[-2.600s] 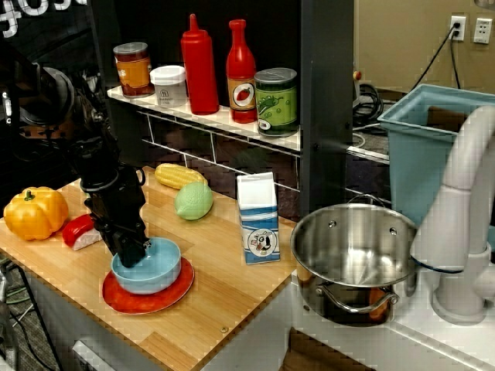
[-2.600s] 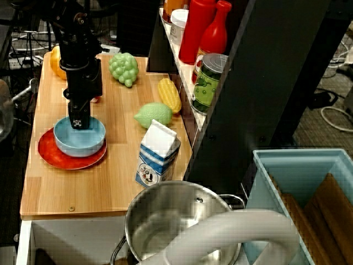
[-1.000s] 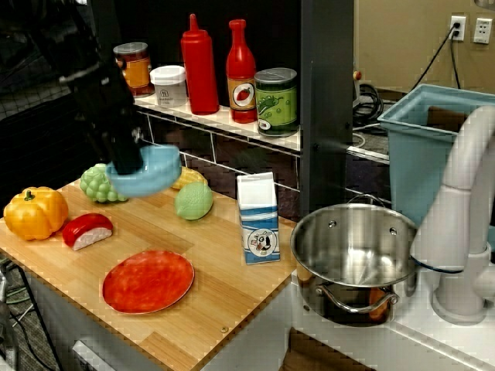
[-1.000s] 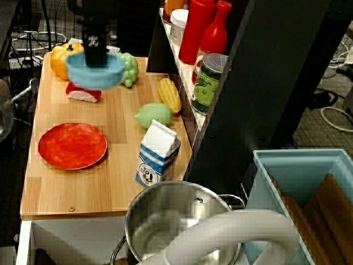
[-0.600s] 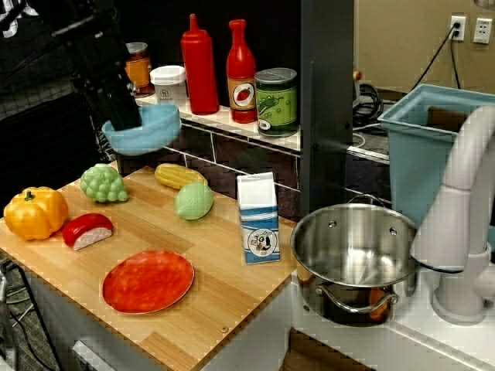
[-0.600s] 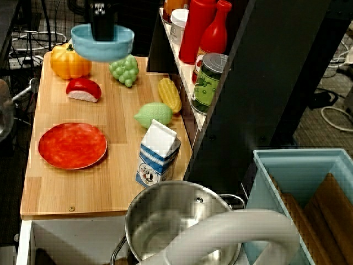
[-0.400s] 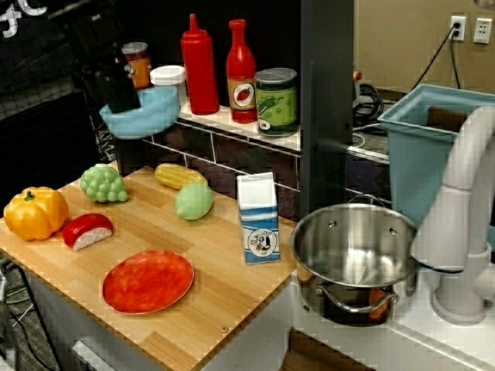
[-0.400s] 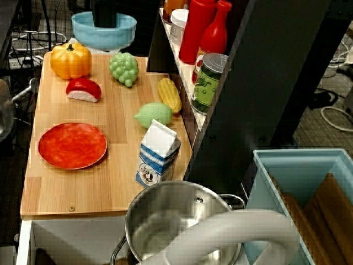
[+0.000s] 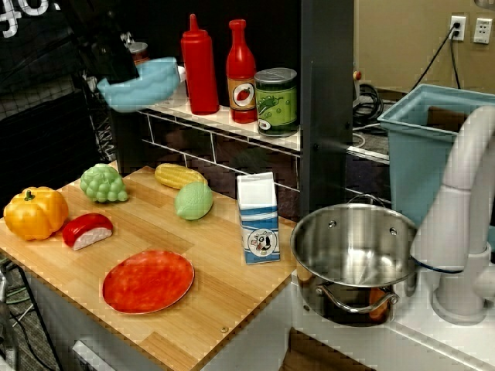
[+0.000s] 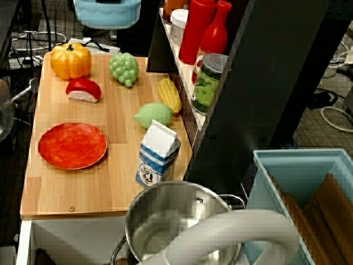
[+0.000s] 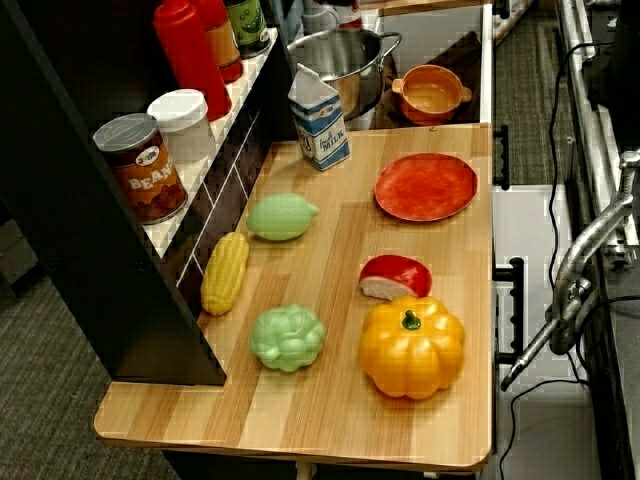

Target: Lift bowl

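The light-blue bowl (image 9: 140, 83) hangs high above the wooden counter (image 9: 216, 286), level with the shelf of bottles, in the front view. My dark gripper (image 9: 124, 73) comes down from the upper left and is shut on the bowl's left rim. The view from the sink end shows the bowl (image 10: 107, 12) at the top edge, above the pumpkin (image 10: 70, 59); the gripper is cut off there. Neither bowl nor gripper shows in the view from the counter's far end.
The red-orange plate (image 9: 148, 280) lies bare near the counter's front. Pumpkin (image 9: 35, 212), red-white toy (image 9: 87, 230), green grapes (image 9: 104, 183), corn (image 9: 179, 175), a green lemon (image 9: 193, 200) and a milk carton (image 9: 257, 218) stand on the counter. A ketchup bottle (image 9: 200, 66) stands just right of the bowl. Steel pot (image 9: 354, 247) at right.
The bowl has left the plate and risen with the gripper, almost straight up, from the counter to shelf height. The plate now lies uncovered.
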`<state>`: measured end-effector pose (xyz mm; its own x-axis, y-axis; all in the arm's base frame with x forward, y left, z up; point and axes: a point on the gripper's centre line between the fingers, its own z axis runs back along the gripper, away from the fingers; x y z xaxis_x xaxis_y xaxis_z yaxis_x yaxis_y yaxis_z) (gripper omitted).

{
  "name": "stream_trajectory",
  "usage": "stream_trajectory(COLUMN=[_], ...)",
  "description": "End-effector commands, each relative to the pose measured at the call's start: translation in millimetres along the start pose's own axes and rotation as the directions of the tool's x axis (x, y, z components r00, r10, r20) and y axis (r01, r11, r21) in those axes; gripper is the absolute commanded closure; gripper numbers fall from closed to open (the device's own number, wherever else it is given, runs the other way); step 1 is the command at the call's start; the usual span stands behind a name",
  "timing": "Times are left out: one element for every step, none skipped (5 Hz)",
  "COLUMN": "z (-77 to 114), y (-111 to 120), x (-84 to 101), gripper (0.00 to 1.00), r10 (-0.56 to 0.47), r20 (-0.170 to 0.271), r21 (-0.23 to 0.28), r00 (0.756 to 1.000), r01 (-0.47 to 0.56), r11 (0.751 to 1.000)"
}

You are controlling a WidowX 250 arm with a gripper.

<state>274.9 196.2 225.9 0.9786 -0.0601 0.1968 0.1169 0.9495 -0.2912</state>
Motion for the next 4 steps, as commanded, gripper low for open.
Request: stream_trajectory(z=[18.1, 17.9, 19.0, 20.9], y=[1.5, 3.0, 3.8, 3.9], x=[2.9, 3.5, 3.6, 3.4], gripper=[1.0, 1.0, 1.0, 1.0], r10=[-0.002, 0.004, 0.005, 0.005], r20=[0.035, 0.035, 0.037, 0.038], r21=[0.039, 0.036, 0.035, 0.031], r00=[0.999, 0.999, 0.999, 0.999], r01=[0.001, -0.005, -0.006, -0.007], r11=[0.999, 0.999, 0.999, 0.999])
